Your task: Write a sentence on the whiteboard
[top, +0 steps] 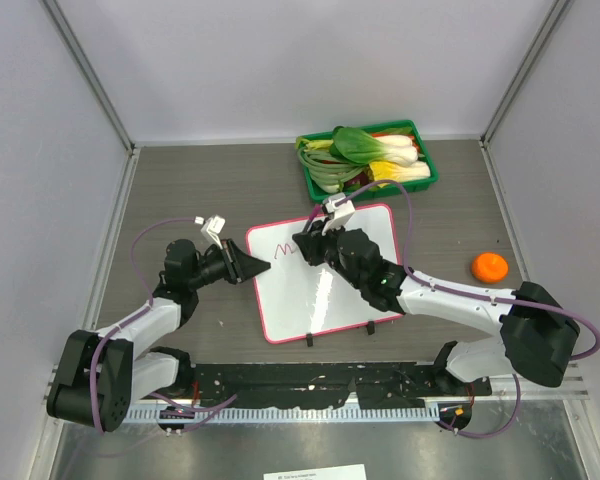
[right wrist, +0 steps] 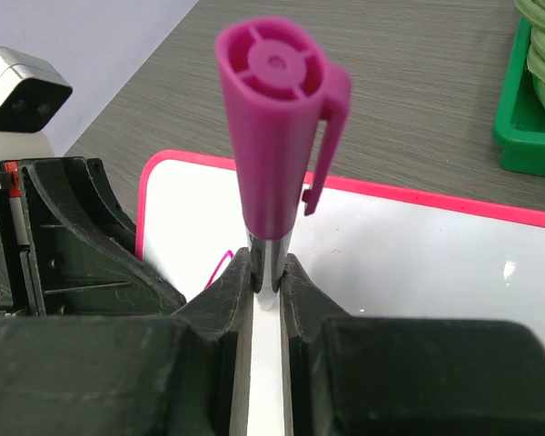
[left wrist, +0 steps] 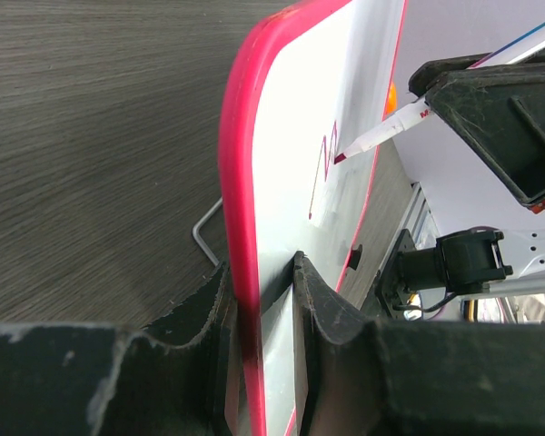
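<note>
The whiteboard [top: 298, 295] stood at a slant on the table [top: 200, 180], in the middle, its pink frame turned a little askew and its two black feet [top: 308, 341] at its near edge. A short magenta zigzag [top: 285, 247] ran across its far left corner.

The left gripper [top: 260, 266] was closed on the whiteboard's left edge. In the left wrist view its fingers [left wrist: 322, 304] stood one on each side of the frame, only slightly apart, pinching it.

The right gripper [top: 305, 245] hung over the far left part of the whiteboard, beside the zigzag. Its jaws were nearly together, clamped on a marker [right wrist: 277, 118]. The right wrist view showed the silver barrel squeezed between the fingers [right wrist: 300, 291], with the purple cap sticking out above them. In the left wrist view the marker's tip was at the whiteboard's surface, at the end of the zigzag, and seemed to touch it.

Beyond the whiteboard's far edge, close to its far right corner, sat a green tray [top: 432, 172] of leafy vegetables. An orange [top: 489, 265] lay to the whiteboard's right, well apart from it.
</note>
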Controlling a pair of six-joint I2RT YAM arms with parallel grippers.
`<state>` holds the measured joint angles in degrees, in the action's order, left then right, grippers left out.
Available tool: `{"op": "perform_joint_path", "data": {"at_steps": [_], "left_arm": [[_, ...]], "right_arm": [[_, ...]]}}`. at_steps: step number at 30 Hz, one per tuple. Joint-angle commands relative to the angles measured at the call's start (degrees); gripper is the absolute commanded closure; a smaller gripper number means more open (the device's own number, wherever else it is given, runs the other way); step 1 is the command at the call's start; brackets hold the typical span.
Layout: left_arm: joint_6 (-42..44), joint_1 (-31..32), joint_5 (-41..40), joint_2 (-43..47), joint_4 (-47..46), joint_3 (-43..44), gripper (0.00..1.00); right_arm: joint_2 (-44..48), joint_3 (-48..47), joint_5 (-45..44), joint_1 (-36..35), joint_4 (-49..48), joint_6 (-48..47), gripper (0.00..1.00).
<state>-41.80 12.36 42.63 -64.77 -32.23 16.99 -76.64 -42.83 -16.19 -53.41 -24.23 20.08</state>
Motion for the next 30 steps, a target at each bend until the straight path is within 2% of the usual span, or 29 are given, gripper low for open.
{"op": "perform_joint_path", "data": {"at_steps": [1, 5, 9, 14, 30], "left_arm": [[6.38, -0.14, -3.70, -0.62, 2.26, -1.17, 1.00], [6.29, -0.14, -3.43, -0.88, 1.91, -1.17, 1.00], [6.29, -0.14, -3.43, -0.62, 1.91, -1.26, 1.00], [6.29, -0.14, -3.43, -0.62, 1.91, -1.26, 1.00], [6.21, -0.14, -3.34, -0.53, 1.91, -1.26, 1.00]], "right_arm": [[1.67, -0.24, -0.25, 0.58, 3.40, -1.00, 0.99], [5.18, 1.16, 2.47, 0.59, -0.46, -1.00, 0.99], [8.26, 1.52, 0.81, 0.58, -1.53, -1.09, 0.99], [6.77, -0.24, -2.45, 0.59, 0.06, -2.23, 0.99], [4.31, -0.94, -2.36, 0.50, -3.19, -0.92, 0.99]]}}
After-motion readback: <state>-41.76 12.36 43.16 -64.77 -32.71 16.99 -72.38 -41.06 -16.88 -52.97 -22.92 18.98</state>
